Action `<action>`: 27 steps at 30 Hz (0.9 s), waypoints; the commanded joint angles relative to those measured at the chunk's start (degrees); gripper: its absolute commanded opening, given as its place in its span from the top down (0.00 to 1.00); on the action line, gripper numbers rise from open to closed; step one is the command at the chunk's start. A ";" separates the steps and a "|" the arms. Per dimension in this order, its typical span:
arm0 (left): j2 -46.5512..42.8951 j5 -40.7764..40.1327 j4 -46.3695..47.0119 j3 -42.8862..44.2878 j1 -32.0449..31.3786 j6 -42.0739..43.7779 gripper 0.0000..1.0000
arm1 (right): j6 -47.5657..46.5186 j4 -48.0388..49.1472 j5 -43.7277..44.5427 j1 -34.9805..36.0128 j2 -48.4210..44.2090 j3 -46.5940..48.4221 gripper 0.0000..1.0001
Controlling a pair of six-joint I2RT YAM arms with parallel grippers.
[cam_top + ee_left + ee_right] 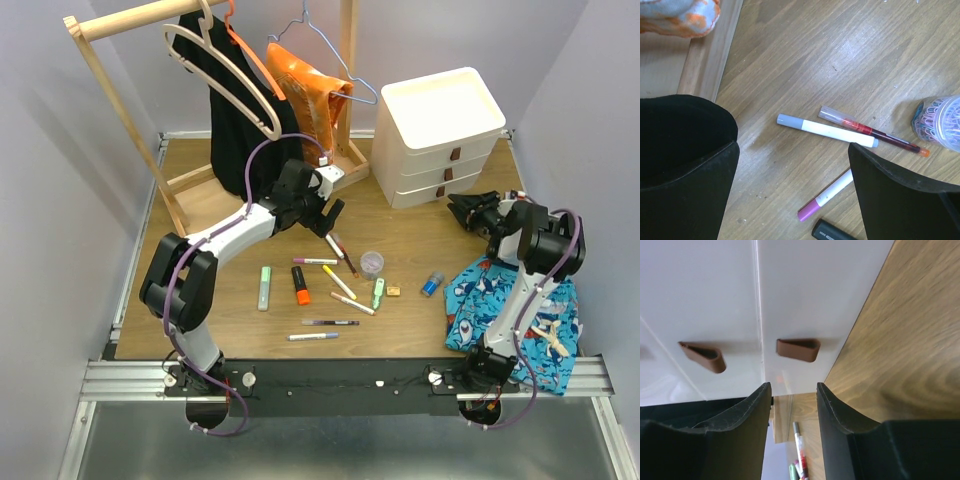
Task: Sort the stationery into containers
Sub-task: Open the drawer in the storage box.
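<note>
The white drawer unit (440,130) stands at the back right, with three brown pull tabs on its front. Pens and highlighters lie scattered mid-table: a green highlighter (264,287), an orange highlighter (300,284), a clear pot (371,262) and a small blue tube (431,284). My left gripper (325,215) is open and empty above a white marker (826,131) and a red pen (872,132); a pink-capped marker (825,196) lies below its fingers. My right gripper (465,208) is open and empty, its fingertips close to the lowest brown tab (799,348) of the drawer unit (805,290).
A wooden clothes rack (120,110) with a black garment (240,120) and an orange one (310,95) stands at the back left, just behind the left gripper. A blue shark-print cloth (505,300) lies under the right arm. Grey walls close in both sides.
</note>
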 commanded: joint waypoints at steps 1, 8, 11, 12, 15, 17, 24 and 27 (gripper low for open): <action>1.14 2.06 -1.27 1.92 0.55 -0.45 0.01 | -1.89 3.73 1.43 0.69 3.57 2.03 0.52; 1.76 2.41 -2.50 2.27 1.25 -0.01 0.01 | -0.93 7.85 2.83 2.71 6.48 2.48 0.51; 1.85 2.50 -3.20 2.01 1.52 -0.09 0.01 | -0.13 11.72 3.89 3.33 8.14 2.47 0.51; 1.76 2.42 -3.20 1.92 1.52 -0.09 0.01 | 0.04 13.21 3.98 3.50 8.58 2.65 0.51; 2.02 2.85 -3.38 1.83 1.60 -0.27 0.01 | -0.04 14.80 4.07 4.03 9.82 3.79 0.53; 2.38 2.94 -3.64 2.18 1.60 -0.27 0.01 | 0.83 16.55 4.33 4.12 11.04 4.67 0.54; 3.78 3.12 -4.35 3.50 1.87 -0.36 0.01 | 0.75 17.00 4.59 4.03 12.89 7.22 0.57; 4.49 3.56 -5.05 4.29 1.87 -0.36 0.01 | 0.48 16.65 4.51 4.12 13.42 8.01 0.59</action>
